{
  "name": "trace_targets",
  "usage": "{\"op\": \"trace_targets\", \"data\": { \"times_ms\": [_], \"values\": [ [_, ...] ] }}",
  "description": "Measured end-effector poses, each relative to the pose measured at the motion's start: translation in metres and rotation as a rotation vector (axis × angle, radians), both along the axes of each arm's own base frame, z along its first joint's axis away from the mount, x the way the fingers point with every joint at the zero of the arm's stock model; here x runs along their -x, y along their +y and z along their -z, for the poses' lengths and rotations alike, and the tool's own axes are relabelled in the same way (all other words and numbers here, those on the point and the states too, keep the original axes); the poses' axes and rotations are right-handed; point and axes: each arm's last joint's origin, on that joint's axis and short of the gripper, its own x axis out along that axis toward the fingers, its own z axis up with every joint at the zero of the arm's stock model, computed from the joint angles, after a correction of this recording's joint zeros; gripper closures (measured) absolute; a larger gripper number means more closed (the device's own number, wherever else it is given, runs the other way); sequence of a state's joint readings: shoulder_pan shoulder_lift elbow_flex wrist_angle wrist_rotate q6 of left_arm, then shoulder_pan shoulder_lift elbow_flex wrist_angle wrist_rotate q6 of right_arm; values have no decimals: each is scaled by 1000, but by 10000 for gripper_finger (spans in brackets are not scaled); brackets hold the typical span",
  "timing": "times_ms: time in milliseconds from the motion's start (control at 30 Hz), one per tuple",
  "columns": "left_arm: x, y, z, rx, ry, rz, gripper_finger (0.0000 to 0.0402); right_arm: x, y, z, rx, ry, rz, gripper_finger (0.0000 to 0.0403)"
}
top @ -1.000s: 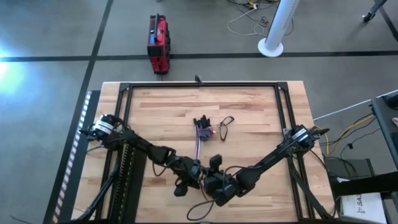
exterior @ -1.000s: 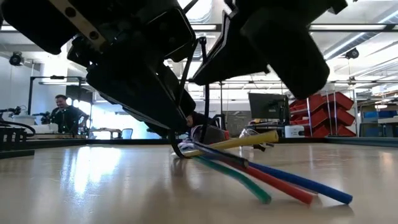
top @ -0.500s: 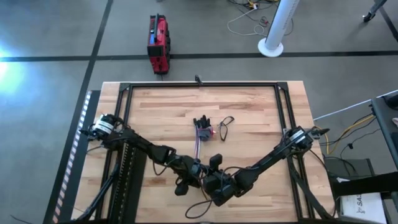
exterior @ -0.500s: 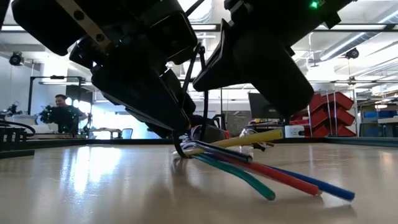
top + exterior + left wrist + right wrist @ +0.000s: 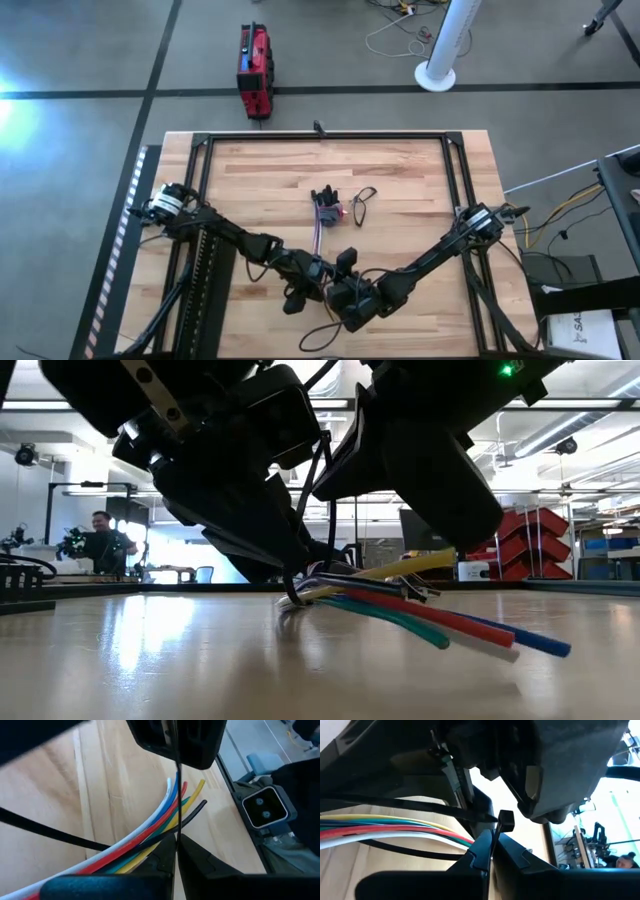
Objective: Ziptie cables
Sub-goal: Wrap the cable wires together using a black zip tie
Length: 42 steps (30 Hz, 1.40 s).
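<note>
On the wooden table (image 5: 400, 170), both pincers pinch the ziptie (image 5: 470, 814).

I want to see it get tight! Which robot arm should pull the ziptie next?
Probably the left. The right gripper is shut on the ziptie at its head, while the left gripper is pinching the strap beside the cables.
</note>
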<state>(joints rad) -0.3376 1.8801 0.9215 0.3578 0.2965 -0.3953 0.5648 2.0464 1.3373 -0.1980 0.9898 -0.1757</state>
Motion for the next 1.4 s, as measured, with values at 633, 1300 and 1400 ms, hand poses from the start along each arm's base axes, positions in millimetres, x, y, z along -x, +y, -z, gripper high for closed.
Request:
{"op": "trace_targets", "data": {
  "times_ms": [633, 1300, 1400],
  "values": [
    [-6, 4, -6, 75, -24, -84, 402, 2, 3, 1, 14, 39, -41, 403],
    [-12, 25, -6, 141, 19, -155, 402, 9, -2, 2, 215, 103, -4, 403],
    [-12, 25, -6, 147, 21, -157, 402, 9, -3, 1, 282, 110, 8, 403]
  ]
}}
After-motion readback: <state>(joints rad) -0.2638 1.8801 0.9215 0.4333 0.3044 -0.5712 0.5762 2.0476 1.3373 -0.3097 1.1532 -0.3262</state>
